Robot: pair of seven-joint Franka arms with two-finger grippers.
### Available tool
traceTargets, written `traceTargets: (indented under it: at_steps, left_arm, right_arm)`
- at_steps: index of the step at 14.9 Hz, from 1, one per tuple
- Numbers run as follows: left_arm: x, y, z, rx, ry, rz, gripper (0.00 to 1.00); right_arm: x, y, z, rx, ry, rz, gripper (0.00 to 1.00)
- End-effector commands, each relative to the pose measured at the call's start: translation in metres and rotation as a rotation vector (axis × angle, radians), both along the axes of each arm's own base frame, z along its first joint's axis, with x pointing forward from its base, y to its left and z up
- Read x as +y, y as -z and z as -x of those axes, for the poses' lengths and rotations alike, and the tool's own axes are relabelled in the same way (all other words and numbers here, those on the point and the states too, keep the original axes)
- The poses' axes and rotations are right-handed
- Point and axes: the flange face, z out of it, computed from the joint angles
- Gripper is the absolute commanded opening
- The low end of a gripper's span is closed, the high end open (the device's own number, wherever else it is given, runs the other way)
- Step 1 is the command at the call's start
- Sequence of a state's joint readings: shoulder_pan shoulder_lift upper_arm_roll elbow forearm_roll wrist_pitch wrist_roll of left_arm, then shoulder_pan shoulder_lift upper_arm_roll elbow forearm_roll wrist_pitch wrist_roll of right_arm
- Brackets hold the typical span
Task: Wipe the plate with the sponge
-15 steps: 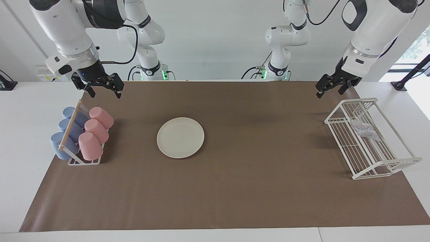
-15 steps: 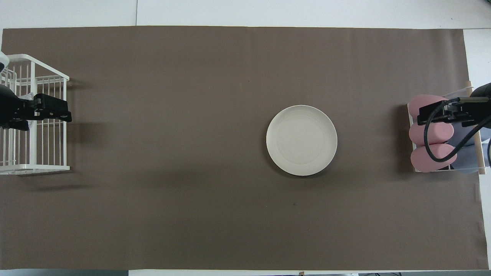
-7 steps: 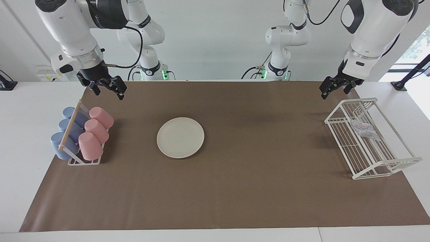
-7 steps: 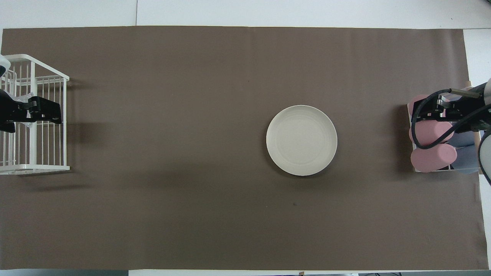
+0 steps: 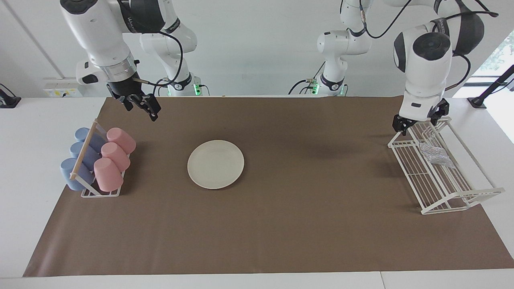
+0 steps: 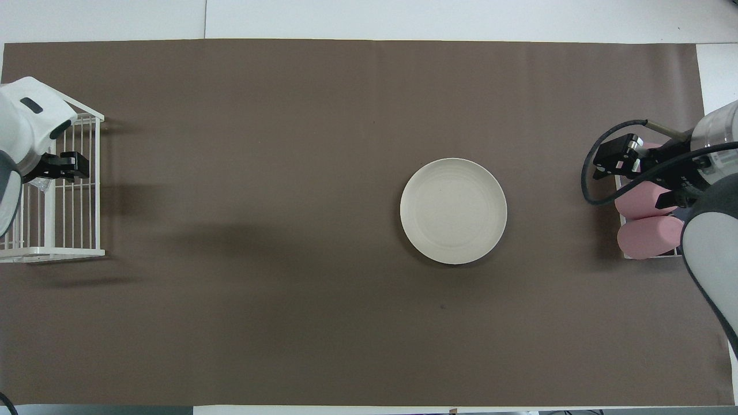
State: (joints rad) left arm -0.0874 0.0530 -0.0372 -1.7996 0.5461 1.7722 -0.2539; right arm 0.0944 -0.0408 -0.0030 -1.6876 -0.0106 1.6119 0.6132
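The cream-white plate lies flat on the brown paper sheet that covers the bench, a little left of centre in the facing view and right of centre in the overhead view. Nothing touches it.

The sponge, a silvery crumpled wad, sits inside the white wire rack at the right edge of the facing view, toward the left arm's end of the bench and well apart from the plate. In the overhead view the rack stands at the left edge, and only a sliver of the sponge shows under the arm.

The left gripper hangs over the rack's end nearer to the robots, just above its top rail at the right of the facing view; its fingers are open, and they hold nothing that shows. In the overhead view the left gripper covers the rack's upper part.

The right gripper is in the air at the upper left of the facing view, over the paper sheet and beside the cup rack. Its fingers look parted and empty. In the overhead view it sits at the right edge, over the sheet by the pink cups.

Three pink cups and three blue cups lie tilted in the cup rack, toward the right arm's end of the bench
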Motion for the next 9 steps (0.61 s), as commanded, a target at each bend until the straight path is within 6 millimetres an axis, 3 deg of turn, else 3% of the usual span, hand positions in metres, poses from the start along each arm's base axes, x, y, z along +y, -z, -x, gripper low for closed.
traceTargets:
  at_steps: [1, 6, 9]
  left_arm:
    - [-0.003, 0.039, -0.021, -0.017, 0.036, -0.122, 1.00]
    - [0.003, 0.085, -0.039, -0.025, 0.069, -0.262, 1.00]
    - [0.012, 0.099, -0.038, -0.026, 0.079, -0.304, 1.00]
  right_arm:
    - [0.024, -0.002, 0.009, 0.000, 0.125, -0.011, 1.00]
    - [0.077, -0.002, 0.021, 0.001, 0.269, -0.021, 1.00]
    - [0.109, -0.005, 0.027, 0.018, 0.413, -0.101, 1.00]
